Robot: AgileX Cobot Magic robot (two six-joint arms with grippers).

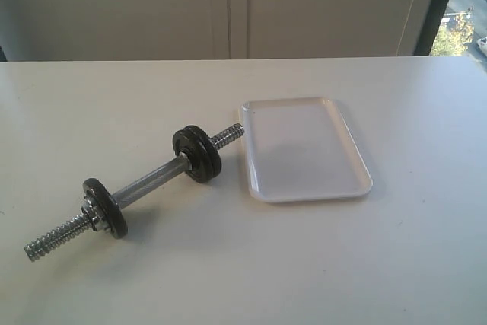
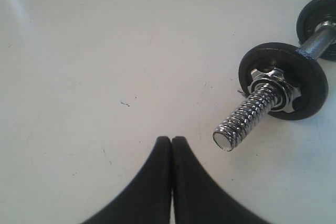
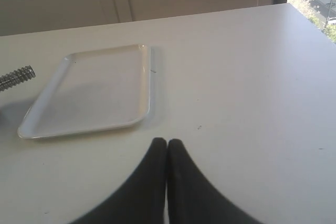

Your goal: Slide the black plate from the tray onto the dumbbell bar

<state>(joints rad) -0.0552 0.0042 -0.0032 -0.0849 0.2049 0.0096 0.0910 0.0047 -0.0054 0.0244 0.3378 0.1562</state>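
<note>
On the short chrome steel dumbbell bar (image 1: pixel 148 183), toward its end nearest the white rectangular plastic tray (image 1: pixel 304 150), sits the small round black iron plate (image 1: pixel 199 156) (well apart from either arm); left gripper (image 2: pixel 171 140) and right gripper (image 3: pixel 167 141) are both clenched.

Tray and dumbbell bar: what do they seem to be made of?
The tray looks like white plastic: smooth, glossy, with moulded rounded corners. The dumbbell bar looks like chromed steel: bright mirror glints on its coarse threads, though the plating is a guess.
</note>
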